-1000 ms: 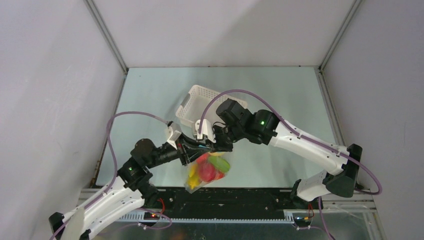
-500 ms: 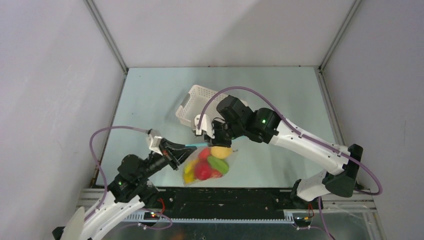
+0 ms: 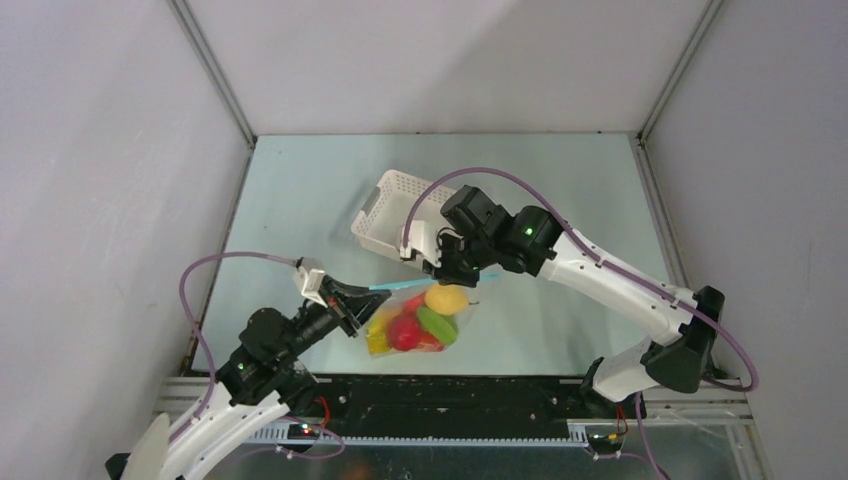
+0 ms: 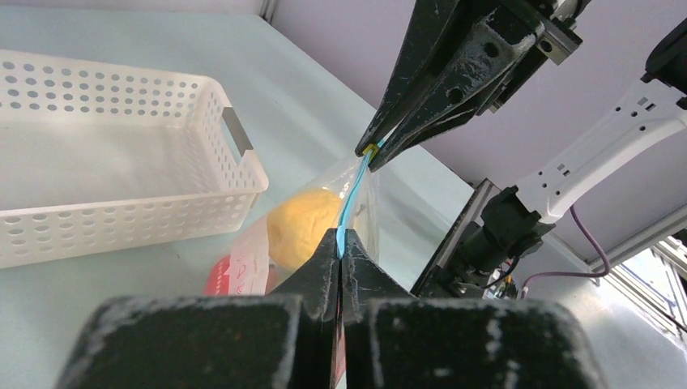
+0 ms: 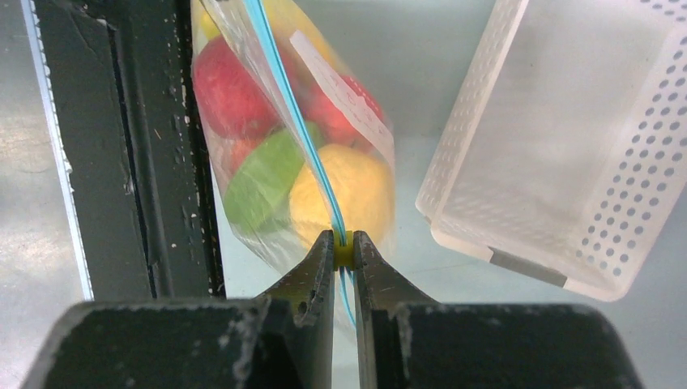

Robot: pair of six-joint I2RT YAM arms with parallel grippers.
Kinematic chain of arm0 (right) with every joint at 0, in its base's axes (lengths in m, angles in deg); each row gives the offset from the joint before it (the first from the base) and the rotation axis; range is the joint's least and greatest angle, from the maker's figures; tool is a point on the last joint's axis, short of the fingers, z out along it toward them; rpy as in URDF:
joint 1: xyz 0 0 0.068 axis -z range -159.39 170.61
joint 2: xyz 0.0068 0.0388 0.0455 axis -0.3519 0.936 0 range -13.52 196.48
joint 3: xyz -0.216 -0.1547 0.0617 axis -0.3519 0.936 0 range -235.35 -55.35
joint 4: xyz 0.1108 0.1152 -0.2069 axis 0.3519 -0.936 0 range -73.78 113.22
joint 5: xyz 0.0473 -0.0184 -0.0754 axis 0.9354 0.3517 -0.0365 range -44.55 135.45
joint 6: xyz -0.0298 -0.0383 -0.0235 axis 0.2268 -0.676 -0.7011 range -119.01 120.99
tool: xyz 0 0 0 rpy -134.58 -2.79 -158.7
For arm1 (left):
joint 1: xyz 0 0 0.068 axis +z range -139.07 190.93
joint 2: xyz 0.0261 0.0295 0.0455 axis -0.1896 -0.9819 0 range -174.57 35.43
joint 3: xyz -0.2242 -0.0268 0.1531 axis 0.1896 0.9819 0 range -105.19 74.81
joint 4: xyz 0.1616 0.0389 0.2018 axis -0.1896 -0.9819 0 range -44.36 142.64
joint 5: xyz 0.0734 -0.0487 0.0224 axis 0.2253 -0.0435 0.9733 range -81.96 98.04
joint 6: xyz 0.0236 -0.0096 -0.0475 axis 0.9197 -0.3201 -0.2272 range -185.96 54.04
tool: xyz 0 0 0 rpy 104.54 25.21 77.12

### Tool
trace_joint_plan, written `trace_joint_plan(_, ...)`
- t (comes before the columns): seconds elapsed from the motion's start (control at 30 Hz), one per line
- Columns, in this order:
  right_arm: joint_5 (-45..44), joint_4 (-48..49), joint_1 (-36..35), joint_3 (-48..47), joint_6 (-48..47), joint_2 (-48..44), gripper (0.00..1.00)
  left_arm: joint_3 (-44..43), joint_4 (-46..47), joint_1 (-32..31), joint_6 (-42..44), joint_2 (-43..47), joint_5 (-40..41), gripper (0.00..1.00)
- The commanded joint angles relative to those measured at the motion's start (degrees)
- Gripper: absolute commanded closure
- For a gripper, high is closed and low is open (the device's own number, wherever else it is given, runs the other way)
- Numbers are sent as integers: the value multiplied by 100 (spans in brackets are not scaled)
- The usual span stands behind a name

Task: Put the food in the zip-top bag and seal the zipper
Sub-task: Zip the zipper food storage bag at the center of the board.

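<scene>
Near the middle of the bench's near edge, my left gripper (image 4: 340,243) is clenched on one end of the light-blue zipper (image 4: 353,190), and my right gripper (image 5: 344,243) is pinched tight on the yellow slider partway along it. The strip runs straight between them. The zip-top bag (image 3: 420,322) hangs below it, holding a yellow lemon (image 3: 446,298), a red apple (image 3: 404,333) and a green piece (image 3: 437,325); a white label patch (image 5: 340,97) shows on its side. Whether the bag rests on the surface I cannot tell. Behind it, toward the bench's centre, sits a white slotted basket (image 3: 392,205). The pale green bench (image 3: 300,200) is enclosed by plain grey walls (image 3: 110,180), with a black rail (image 3: 450,392) along the near edge.
</scene>
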Motion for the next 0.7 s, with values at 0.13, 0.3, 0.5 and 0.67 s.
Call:
trace_joint_plan(0.13,-594,-830,371,78,-85,-359,98,-96,91,20,58,346,505,100)
trace_joint_plan(0.3,-641,-1058,491,109,-136,-462,97,-108,8,22,109,450,624,100)
trace_joint_plan(0.5,-713,-1277,713,203,-224,-562,96,-96,-34,16,154,531,635,100)
trace_joint_plan(0.67,-751,-1356,865,273,-362,-704,95,-103,-71,15,181,574,717,100)
